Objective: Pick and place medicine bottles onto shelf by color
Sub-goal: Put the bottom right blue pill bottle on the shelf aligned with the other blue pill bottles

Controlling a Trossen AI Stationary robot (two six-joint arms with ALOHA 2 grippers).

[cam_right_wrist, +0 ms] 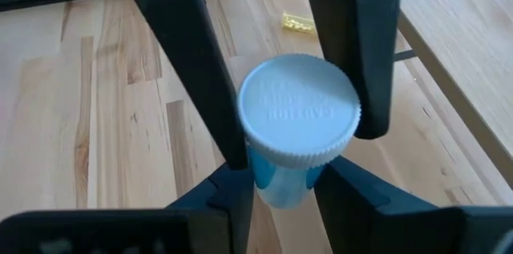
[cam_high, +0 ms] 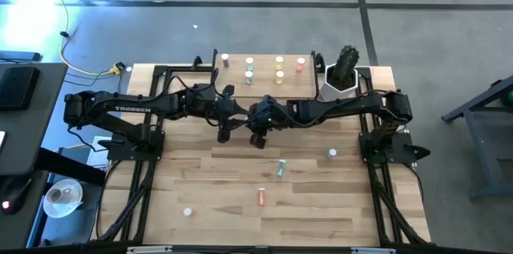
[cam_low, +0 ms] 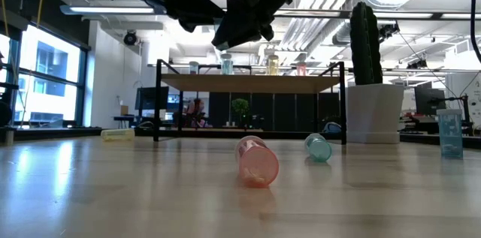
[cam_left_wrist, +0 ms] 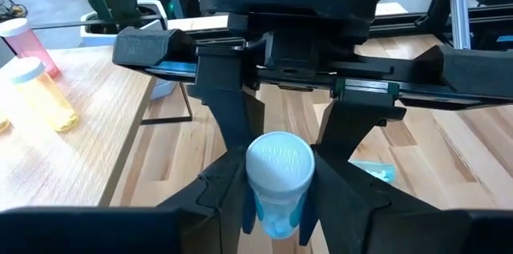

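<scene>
2 jaws both clamp one white-capped blue bottle; I approach the light-wood shelf level, releasing beside matching blue.

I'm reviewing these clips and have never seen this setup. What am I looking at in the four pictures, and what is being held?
Two dark robot arms work at a wooden table. One picture looks straight down from above, one looks level across the tabletop, and two come from cameras on the arms' wrists.

Both tools meet mid-table, just in front of the shelf, a small wooden board on black legs that already carries several small bottles. The left tool and the right tool both grip one blue bottle with a white cap.

A pink bottle and a teal bottle lie on the table. A potted cactus stands beside the shelf.
</scene>
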